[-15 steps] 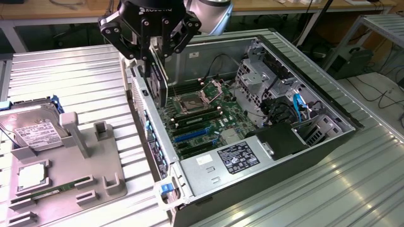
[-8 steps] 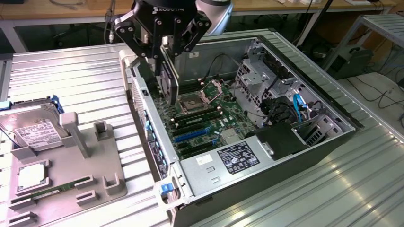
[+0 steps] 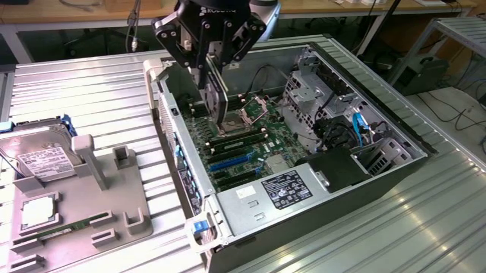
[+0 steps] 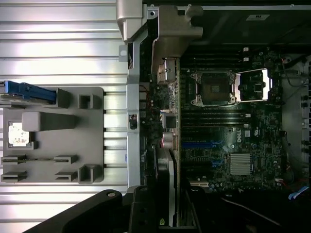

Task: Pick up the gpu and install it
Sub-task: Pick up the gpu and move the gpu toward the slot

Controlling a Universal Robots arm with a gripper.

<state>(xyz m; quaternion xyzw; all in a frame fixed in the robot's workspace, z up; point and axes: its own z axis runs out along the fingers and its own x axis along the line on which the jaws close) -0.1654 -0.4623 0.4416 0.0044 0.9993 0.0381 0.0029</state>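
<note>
gpu (image 3: 218,105): thin dark card, silvery end bracket (image 4: 171,29)
pose: upright on its long edge, seen edge-on in the wrist view
state: clamped from above by gripper (image 3: 214,79)
place: in the air over open case (image 3: 379,94), lower edge above motherboard (image 3: 258,148) slots; not seated

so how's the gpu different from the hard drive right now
The gpu hangs on edge above the open case, over the motherboard; the hard drive lies label-up on the grey holder outside it. The gripper grips the gpu; nothing touches the hard drive. The gpu looks dark, the hard drive silvery. Both are flat rectangular parts.
</note>
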